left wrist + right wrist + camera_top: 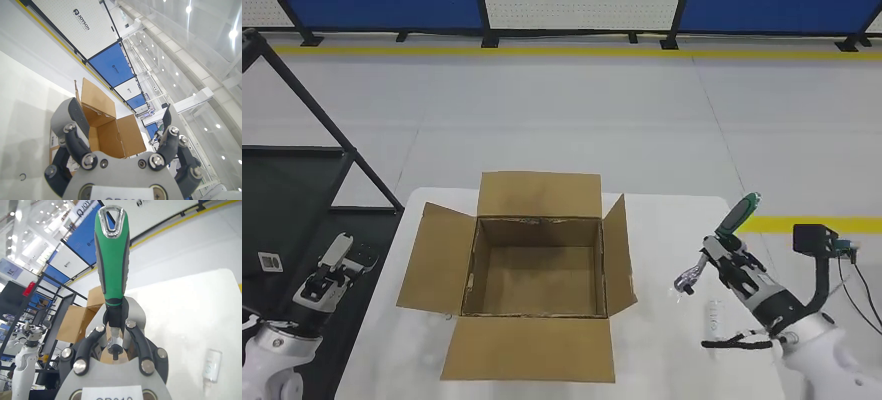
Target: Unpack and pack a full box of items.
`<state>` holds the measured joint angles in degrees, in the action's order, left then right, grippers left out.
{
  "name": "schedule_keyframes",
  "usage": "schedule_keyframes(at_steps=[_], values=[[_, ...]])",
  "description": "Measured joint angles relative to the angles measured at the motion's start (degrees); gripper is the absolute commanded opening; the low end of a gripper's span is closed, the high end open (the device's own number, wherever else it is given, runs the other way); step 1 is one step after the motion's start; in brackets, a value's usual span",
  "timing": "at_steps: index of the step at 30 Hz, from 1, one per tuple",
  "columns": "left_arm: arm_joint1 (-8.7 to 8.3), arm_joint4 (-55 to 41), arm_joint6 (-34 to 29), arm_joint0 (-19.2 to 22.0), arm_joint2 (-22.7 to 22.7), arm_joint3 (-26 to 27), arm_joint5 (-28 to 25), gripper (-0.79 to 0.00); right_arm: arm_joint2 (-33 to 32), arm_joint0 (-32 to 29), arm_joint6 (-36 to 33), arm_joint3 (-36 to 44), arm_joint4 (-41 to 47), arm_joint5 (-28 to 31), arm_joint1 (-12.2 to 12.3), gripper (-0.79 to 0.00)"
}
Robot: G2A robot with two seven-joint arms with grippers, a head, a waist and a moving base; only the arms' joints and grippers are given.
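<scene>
On a white table [662,225] a cardboard box [539,193] stands open; the right gripper [115,313] clamps a green-handled tool [111,256], the left gripper [122,109] gapes wide, holding nothing.

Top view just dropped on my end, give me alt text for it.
An open cardboard box, flaps spread and nothing visible inside, sits centred on the table. At its right side the right tool grips a green-handled ratchet near a small clear bottle lying on the surface; the left tool hangs open beyond the table's left edge.
</scene>
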<state>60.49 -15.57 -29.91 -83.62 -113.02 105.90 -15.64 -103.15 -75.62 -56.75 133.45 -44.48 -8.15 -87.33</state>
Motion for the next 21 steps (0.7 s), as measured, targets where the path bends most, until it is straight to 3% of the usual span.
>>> schedule_keyframes(at_steps=[12,21], values=[[0.00,0.00,0.00,0.00,0.00,0.00,0.00,0.000,-0.13,-0.01,-20.83,-10.58,-11.47,-1.02,2.68,-0.785],[0.00,0.00,0.00,0.00,0.00,0.00,0.00,0.000,-0.14,0.03,-20.79,-10.61,-11.39,-1.11,2.67,-0.785]])
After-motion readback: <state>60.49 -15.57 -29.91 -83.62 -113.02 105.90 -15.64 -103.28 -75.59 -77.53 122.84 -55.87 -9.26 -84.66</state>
